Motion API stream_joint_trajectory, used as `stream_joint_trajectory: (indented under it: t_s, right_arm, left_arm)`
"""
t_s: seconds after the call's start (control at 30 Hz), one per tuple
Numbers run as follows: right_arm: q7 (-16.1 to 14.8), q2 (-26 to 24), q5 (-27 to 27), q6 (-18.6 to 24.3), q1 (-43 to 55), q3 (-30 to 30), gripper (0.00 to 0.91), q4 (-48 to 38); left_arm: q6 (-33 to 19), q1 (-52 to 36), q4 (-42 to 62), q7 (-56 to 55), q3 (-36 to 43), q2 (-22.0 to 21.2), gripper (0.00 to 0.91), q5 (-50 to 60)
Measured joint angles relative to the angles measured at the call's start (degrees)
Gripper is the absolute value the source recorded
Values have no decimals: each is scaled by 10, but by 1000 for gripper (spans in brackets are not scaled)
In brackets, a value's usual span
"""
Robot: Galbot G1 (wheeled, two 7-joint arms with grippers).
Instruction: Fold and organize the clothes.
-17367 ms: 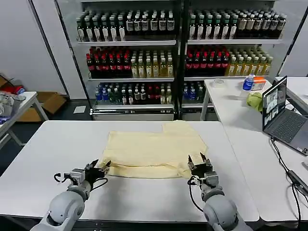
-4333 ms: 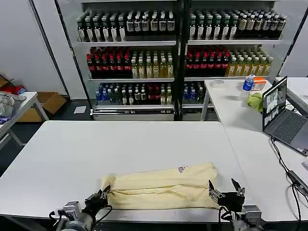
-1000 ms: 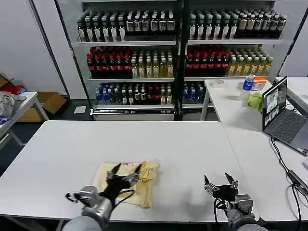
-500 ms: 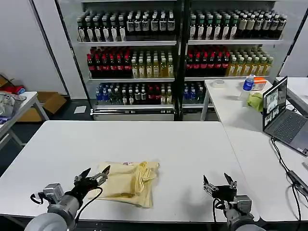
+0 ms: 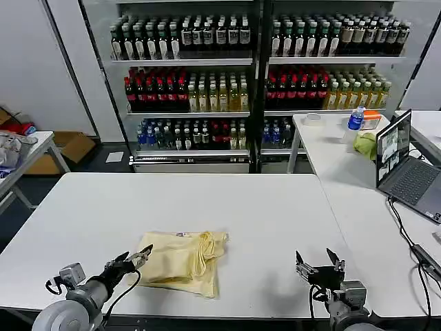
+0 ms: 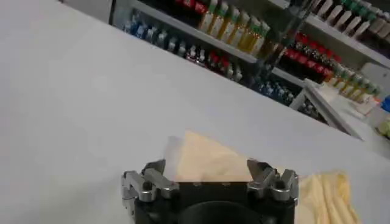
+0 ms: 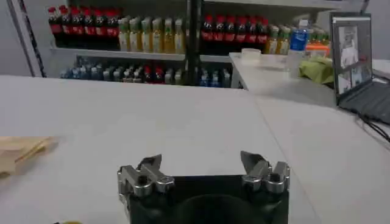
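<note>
1 pale cream T-shirt (image 5: 180,261) lies folded into a compact bundle on the white surface (image 5: 262,214), at about 7 o'clock from its centre, near my edge. My left tool (image 5: 136,259) sits just beside the bundle's 9 o'clock edge, fingers apart and gripping nothing, so I judge the fold is set down to rest. My right tool (image 5: 319,265) waits well apart at 5 o'clock, fingers also spread and empty.
</note>
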Motion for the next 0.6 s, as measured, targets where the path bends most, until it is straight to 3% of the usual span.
stream_joint_trajectory:
  t_s: [0.6]
  right_arm:
    - [0,-6,4,-1,-24,25,907,20]
  left_arm:
    - [1,-37,61,39,21,5,907,-8]
